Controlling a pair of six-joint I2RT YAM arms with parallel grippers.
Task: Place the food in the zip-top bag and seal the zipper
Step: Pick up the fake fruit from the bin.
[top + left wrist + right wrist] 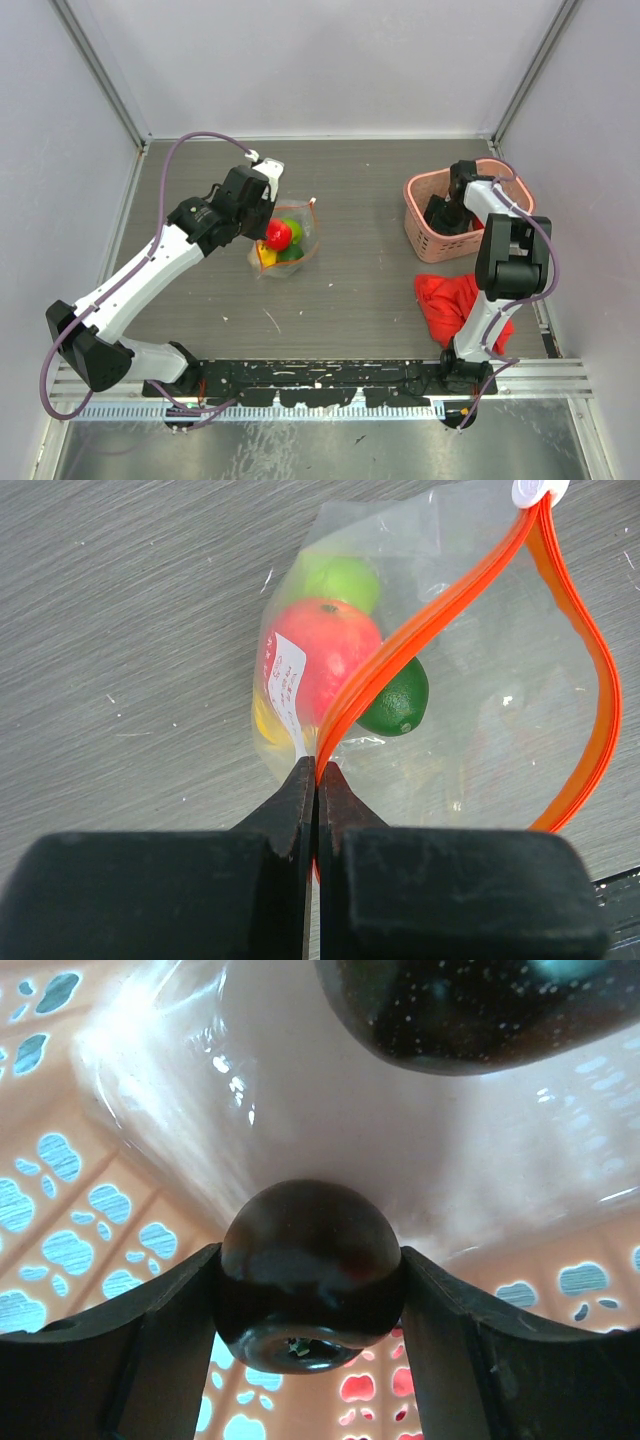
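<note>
Overhead, right gripper (pixel 444 216) half-hidden in the basket (pixel 440 251), tight around a dark fruit (pixel 305 1260); left gripper (pixel 317 775) tight on the zipper (pixel 430 630).

White label (pixel 285 685) on zip-top bag (pixel 480 670): red print, too small to read.

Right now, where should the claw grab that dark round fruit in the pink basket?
Around its widest middle, coming straight down from above. The dark fruit is a smooth ball, so off-centre pads would slip, and the pink basket walls block the sides. The right claw sits that way, a finger pressed on each side.
</note>
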